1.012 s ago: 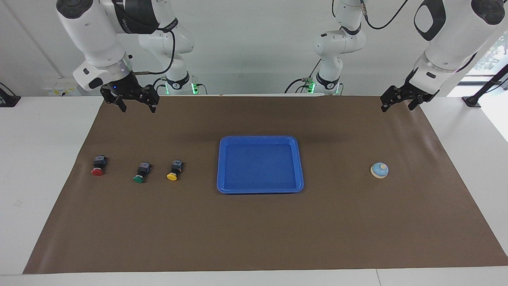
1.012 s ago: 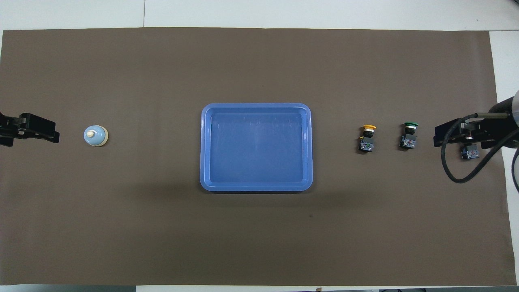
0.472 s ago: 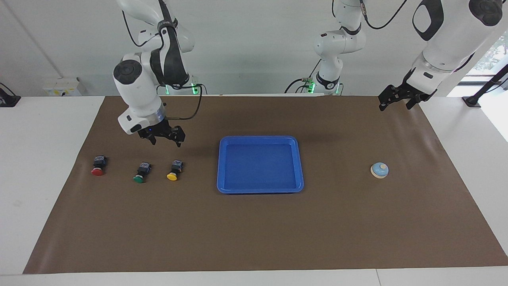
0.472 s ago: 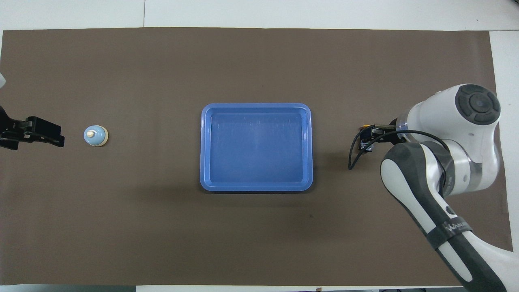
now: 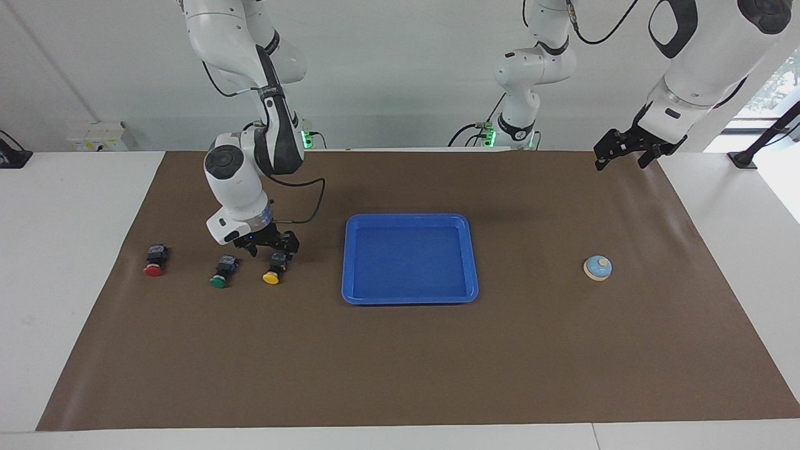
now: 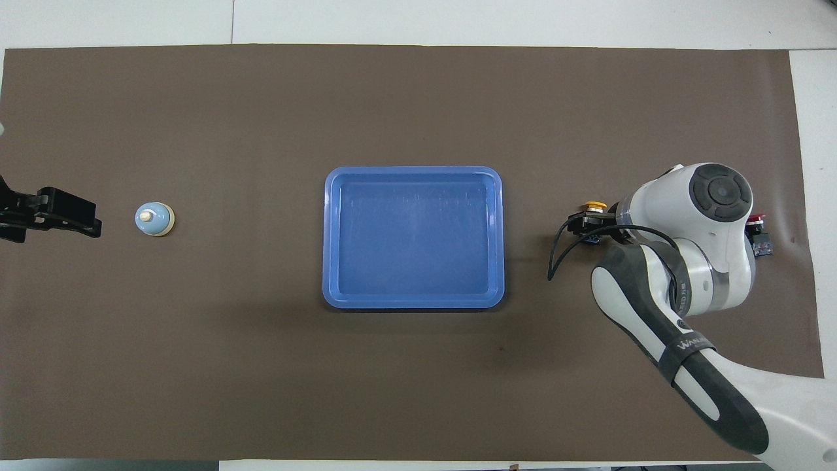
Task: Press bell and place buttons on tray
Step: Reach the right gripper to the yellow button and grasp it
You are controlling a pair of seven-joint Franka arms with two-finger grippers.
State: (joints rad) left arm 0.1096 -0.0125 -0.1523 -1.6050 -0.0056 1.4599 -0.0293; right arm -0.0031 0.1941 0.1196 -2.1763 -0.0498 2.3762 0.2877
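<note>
The blue tray (image 5: 409, 220) lies mid-mat, also in the overhead view (image 6: 413, 171). The red button (image 5: 154, 260), green button (image 5: 222, 272) and yellow button (image 5: 274, 269) lie in a row toward the right arm's end. My right gripper (image 5: 273, 245) is low and open, its fingers either side of the yellow button's black body. In the overhead view the right arm hides the green button; the yellow cap (image 6: 595, 207) and part of the red button (image 6: 758, 239) show. The bell (image 5: 598, 267) sits toward the left arm's end. My left gripper (image 5: 619, 153) hangs open above the mat's edge and waits.
A brown mat (image 5: 400, 362) covers most of the white table (image 5: 62, 250). The right arm's elbow and cable hang over the mat between the buttons and the robots. Bare mat lies all around the tray and the bell (image 6: 154, 218).
My right arm swung from the mat's edge toward the tray and dropped down onto the yellow button. My left gripper rose slightly. The buttons, tray and bell have not moved.
</note>
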